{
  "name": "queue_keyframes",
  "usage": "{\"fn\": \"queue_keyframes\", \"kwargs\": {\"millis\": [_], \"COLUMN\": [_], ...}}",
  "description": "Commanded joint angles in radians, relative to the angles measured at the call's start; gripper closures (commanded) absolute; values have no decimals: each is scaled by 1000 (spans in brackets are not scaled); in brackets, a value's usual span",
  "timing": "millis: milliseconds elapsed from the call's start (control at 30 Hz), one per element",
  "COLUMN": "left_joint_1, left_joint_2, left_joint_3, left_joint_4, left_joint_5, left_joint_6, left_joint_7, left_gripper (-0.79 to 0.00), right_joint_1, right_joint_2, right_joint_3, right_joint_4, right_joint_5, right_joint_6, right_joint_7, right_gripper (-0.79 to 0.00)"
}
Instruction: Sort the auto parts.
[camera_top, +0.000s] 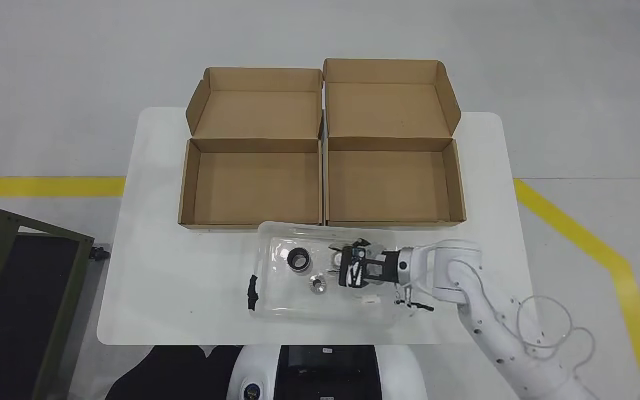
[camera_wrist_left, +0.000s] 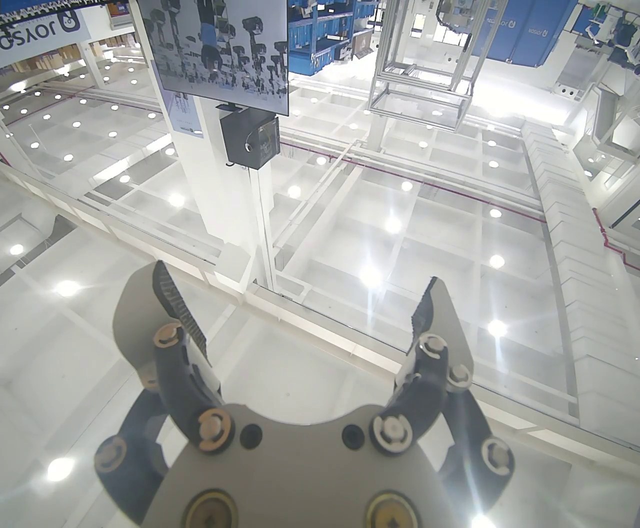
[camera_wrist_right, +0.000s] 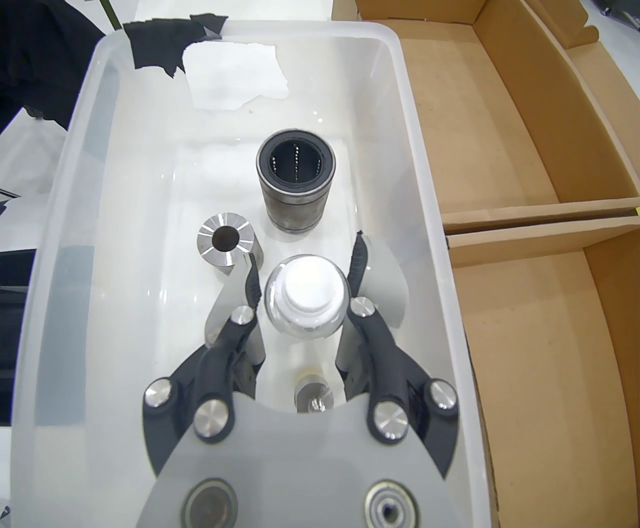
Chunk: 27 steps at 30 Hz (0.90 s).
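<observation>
Table (camera_top: 160, 280): two open cardboard boxes, (camera_top: 250, 185) and (camera_top: 390, 185), side by side. The clear bin (camera_top: 262, 240) sits just in front of them, on the robot's side.

Right gripper (camera_wrist_right: 305, 250) is down inside the bin. Its fingers (camera_wrist_right: 254, 285) bracket the white-capped part (camera_wrist_right: 307, 290), and the pads are still closing, so it is not pinched yet. The part stands upright, its axis running up between the fingers. Judgement: finish closing, then lift straight up.

Obstacles: steel bush (camera_wrist_right: 226, 242) just beside one finger, black bearing (camera_wrist_right: 295, 180) near ahead, small metal piece (camera_wrist_right: 311, 392) under the palm. The bin wall has to be cleared on the way to the boxes.

Left gripper (camera_wrist_left: 295, 272) points at the ceiling with its fingers spread and nothing in them.
</observation>
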Motion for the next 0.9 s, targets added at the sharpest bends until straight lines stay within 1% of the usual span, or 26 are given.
{"fn": "queue_keyframes", "kwargs": {"millis": [0, 33, 100, 133, 400, 567, 733, 867], "left_joint_1": [0, 0, 0, 0, 0, 0, 0, 0], "left_joint_2": [0, 0, 0, 0, 0, 0, 0, 0], "left_joint_3": [0, 0, 0, 0, 0, 0, 0, 0], "left_joint_4": [0, 0, 0, 0, 0, 0, 0, 0], "left_joint_5": [0, 0, 0, 0, 0, 0, 0, 0], "left_joint_6": [0, 0, 0, 0, 0, 0, 0, 0], "left_joint_7": [0, 0, 0, 0, 0, 0, 0, 0], "left_gripper": [-785, -785, -785, -785, -785, -785, -785, -785], "right_joint_1": [2, 3, 3, 1, -41, -64, -42, -14], "right_joint_2": [1, 1, 3, 4, 22, 32, 34, 32], "right_joint_3": [0, 0, 2, 4, 57, 96, 105, 108], "right_joint_4": [4, 4, -3, -11, -115, -163, -147, -144], "right_joint_5": [0, 1, 3, 4, 30, 58, 118, 150], "right_joint_6": [2, 0, -7, -13, -64, -86, -127, -130], "right_joint_7": [1, 0, 0, 0, -11, -45, -112, -158], "right_gripper": [-219, -163, -15, 0, 0, 0, 0, 0]}}
